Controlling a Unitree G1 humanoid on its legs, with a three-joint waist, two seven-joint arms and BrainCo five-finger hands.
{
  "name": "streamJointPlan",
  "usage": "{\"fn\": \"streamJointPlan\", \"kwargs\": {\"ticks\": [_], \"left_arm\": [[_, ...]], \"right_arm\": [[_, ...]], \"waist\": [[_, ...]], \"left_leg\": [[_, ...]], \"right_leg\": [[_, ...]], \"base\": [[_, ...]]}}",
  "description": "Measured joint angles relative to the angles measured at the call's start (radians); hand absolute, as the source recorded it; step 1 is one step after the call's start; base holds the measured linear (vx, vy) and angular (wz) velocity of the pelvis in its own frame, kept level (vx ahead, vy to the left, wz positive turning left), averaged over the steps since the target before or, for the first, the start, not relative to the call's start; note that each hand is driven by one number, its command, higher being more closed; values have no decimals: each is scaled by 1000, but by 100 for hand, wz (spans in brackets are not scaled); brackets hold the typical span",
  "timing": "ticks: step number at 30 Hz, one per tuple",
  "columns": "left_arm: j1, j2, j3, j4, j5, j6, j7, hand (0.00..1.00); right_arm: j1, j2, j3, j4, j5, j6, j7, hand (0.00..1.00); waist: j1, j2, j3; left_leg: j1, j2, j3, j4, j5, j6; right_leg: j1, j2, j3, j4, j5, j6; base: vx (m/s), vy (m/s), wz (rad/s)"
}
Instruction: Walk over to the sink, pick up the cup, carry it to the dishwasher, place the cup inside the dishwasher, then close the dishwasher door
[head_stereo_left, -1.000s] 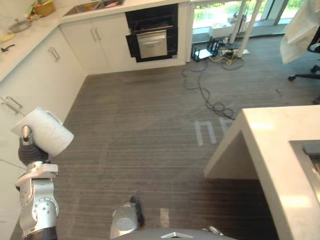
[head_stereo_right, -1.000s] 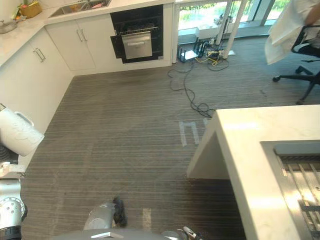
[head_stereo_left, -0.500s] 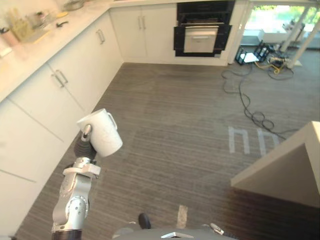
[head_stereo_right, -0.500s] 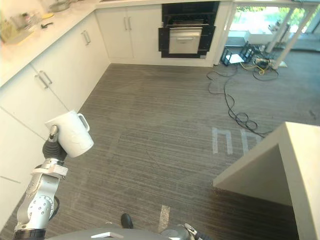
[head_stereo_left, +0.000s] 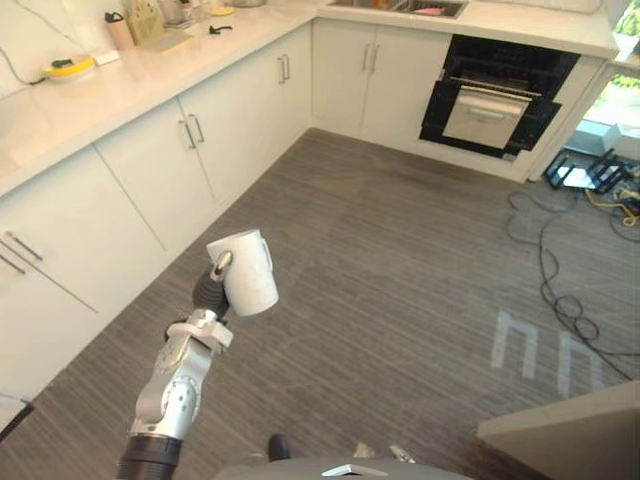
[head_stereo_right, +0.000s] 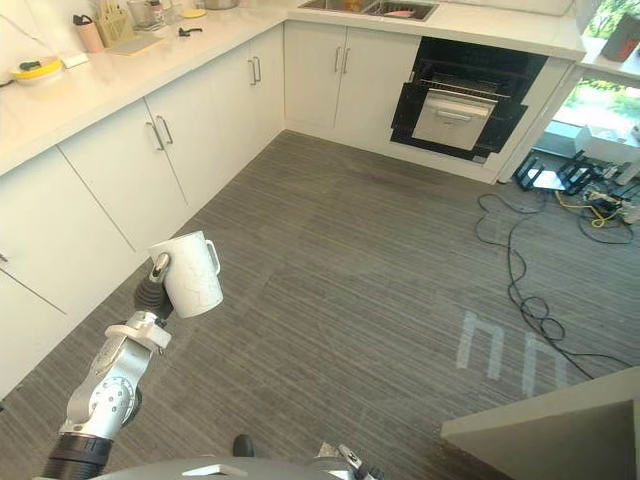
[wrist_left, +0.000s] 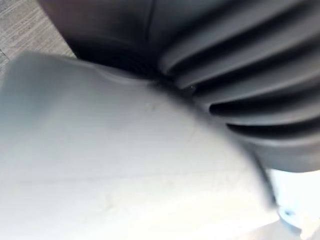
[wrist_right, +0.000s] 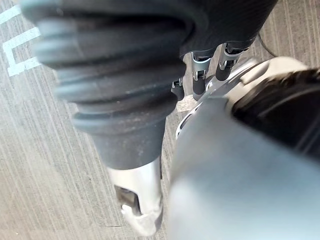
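Your left hand (head_stereo_left: 210, 290) is clamped on the white mug (head_stereo_left: 246, 275), out in front of you over the floor (head_stereo_left: 400, 250). The mug is tipped well over, with its handle turned away from the hand. The left wrist view shows the mug's wall pressed against the hand's cover.

What matters now is the line from mug to dishwasher (head_stereo_left: 495, 90). It lies ahead and to your right, in the far wall under the surface beside the sink (head_stereo_left: 405, 6). Its door (head_stereo_left: 480, 115) hangs partly lowered towards you, and the racks show behind it. The carrying arm is on the far side from the opening, so I expect you'll need to face the dishwasher squarely before reaching in.

There is plenty of room, with bare floor from here to the door. Keep off the white cabinets (head_stereo_left: 150, 180) on your left, which are near the mug. The cables (head_stereo_left: 548, 265) trail on the floor to the right of the dishwasher. The island surface (head_stereo_left: 575, 435) juts in at your lower right.

Your right hand (wrist_right: 198, 80) hangs low with its fingers loose, holding nothing.
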Motion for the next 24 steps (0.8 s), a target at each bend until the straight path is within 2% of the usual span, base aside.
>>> {"fn": "streamJointPlan", "kwargs": {"ticks": [6, 7, 12, 16, 22, 24], "left_arm": [[-5, 0, -2, 3, 3, -2, 5, 100], [-10, -21, 11, 13, 78, -60, 47, 100], [-10, -21, 12, 13, 78, -60, 47, 100], [-10, -24, 19, 13, 79, -91, 65, 100], [5, -45, 98, 12, 79, -147, 165, 100], [11, -52, 117, 7, 79, -153, 203, 100]], "right_arm": [[-12, -5, 24, 1, 92, 32, -10, 0], [-12, -2, 39, 0, 114, 46, -8, 0], [-6, -2, 38, 1, 114, 46, -8, 0], [17, 8, 15, 4, 132, 13, -3, 0], [61, 45, -95, 8, 155, -54, 12, 0], [66, 56, -136, 13, 149, -66, 12, 0]], "waist": [[-7, -7, -2], [-13, -17, -9], [-14, -17, -9], [-18, -17, -9], [-31, -14, -6], [-31, -10, -3]], "left_leg": [[13, 17, 42, -1, 0, -7], [35, 43, 102, -1, -14, -25], [35, 43, 101, -1, -14, -25], [36, 38, 94, 0, -15, -23], [72, 26, 94, 0, -21, -15], [80, 24, 91, 0, -21, -15]], "right_leg": [[0, 12, 32, -6, 5, -4], [31, 32, 74, -88, 60, 2], [31, 33, 75, -91, 60, 2], [33, 32, 75, -95, 61, 2], [74, 23, 75, -97, 60, 0], [83, 19, 69, -96, 58, 1]], "base": [[4, -35, -16], [-10, -12, -8], [0, 0, 0], [0, 0, 0], [0, 0, 0], [-15, 3, 6]]}}
